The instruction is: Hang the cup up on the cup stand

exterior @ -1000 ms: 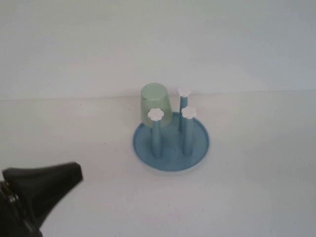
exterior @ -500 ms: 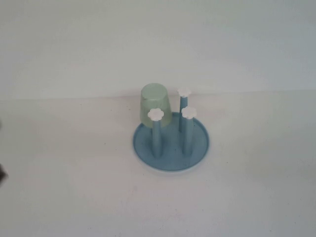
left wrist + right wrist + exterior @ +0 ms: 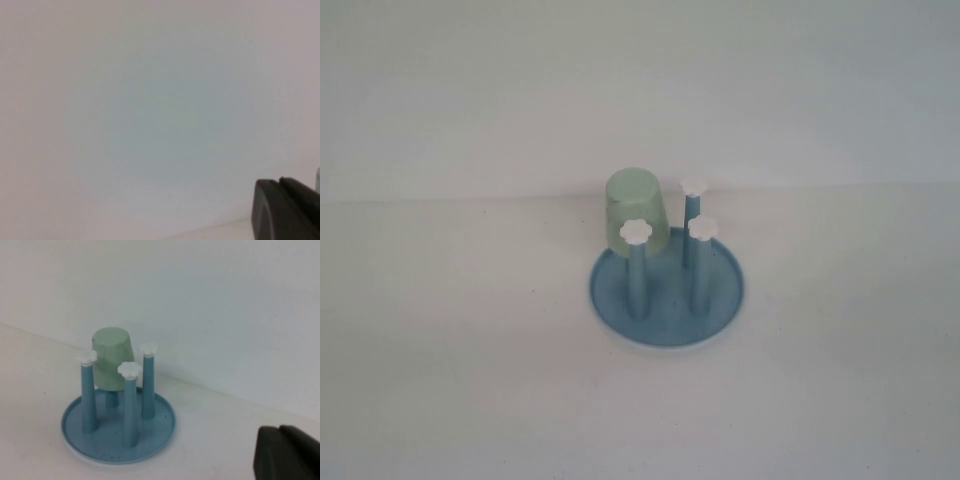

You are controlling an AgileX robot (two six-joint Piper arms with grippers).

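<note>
Nearest the robot, front of the worktop (image 3: 470, 400) is bare white; neither arm shows in the high view. Left claw (image 3: 287, 210) appears only in its own wrist view, dark fingers pressed together, clenched on nothing, aimed at blank wall with a strip of worktop below. Right claw (image 3: 287, 452) likewise only in its wrist view: clenched, holding nothing, hanging well apart from the stand and pointed at it. Both look parked out of the work zone, which fits a job needing no more handling. Mid worktop: the cup stand (image 3: 715, 320), round blue dish base flat on the surface, pegs upright with white flower caps. Front two pegs bare, back right peg bare. Farthest in: the cup (image 3: 637, 205), pale mint, inverted, closed bottom up, mouth down over the back left peg. Right wrist view confirms: cup (image 3: 114, 362) covers that peg's top, blue shaft visible below the rim, rim clear of the stand (image 3: 75, 427) base. So the cup hangs by the peg cap inside, not resting on the dish. Mouth-down makes sense: drains, and the taper keeps it centred on the peg. Sits roughly upright, no obvious lean. Judgement: hang done, nothing left but staying clear. Behind it all, plain wall.
</note>
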